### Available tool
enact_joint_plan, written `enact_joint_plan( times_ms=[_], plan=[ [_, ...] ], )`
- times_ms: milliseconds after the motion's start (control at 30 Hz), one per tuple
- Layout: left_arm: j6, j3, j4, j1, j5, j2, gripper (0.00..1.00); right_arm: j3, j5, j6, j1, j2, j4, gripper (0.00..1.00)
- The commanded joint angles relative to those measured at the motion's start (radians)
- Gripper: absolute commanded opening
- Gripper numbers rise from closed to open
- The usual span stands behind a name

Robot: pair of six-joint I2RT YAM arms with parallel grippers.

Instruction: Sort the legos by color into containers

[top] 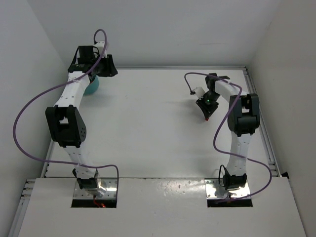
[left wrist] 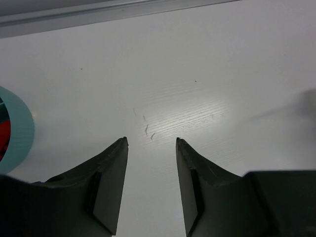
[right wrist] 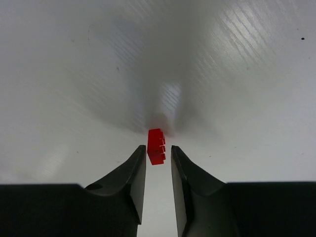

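A small red lego (right wrist: 156,146) lies on the white table just at the tips of my right gripper (right wrist: 158,150). The fingers stand either side of it, with a narrow gap still showing on the right. In the top view the right gripper (top: 206,116) points down at the right middle of the table, with the red lego (top: 207,119) at its tip. The teal bowl (top: 92,86) sits at the far left, partly hidden by the left arm. My left gripper (left wrist: 151,142) is open and empty just right of the bowl (left wrist: 22,132), which holds something red.
White walls close the table at the back, left and right. A rail (left wrist: 98,14) runs along the back edge. Purple cables loop off both arms (top: 29,106).
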Motion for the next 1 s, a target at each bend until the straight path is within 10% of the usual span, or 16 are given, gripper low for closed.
enact_joint_plan(
  times_ms=[0, 400, 667, 967],
  plan=[
    [-0.019, 0.011, 0.022, 0.005, 0.038, 0.007, 0.49, 0.006, 0.0, -0.009, 0.005, -0.011, 0.008, 0.27],
    [-0.099, -0.097, 0.085, 0.024, 0.194, -0.011, 0.49, 0.015, -0.041, -0.009, 0.005, -0.011, -0.034, 0.08],
    [-0.353, -0.358, 0.377, 0.022, 0.62, -0.047, 0.51, 0.307, -0.599, 0.058, 0.045, -0.036, -0.184, 0.0],
    [-0.4, -0.395, 0.481, -0.085, 0.779, -0.047, 0.47, 0.436, -0.91, 0.112, 0.132, -0.015, -0.184, 0.0]
  ],
)
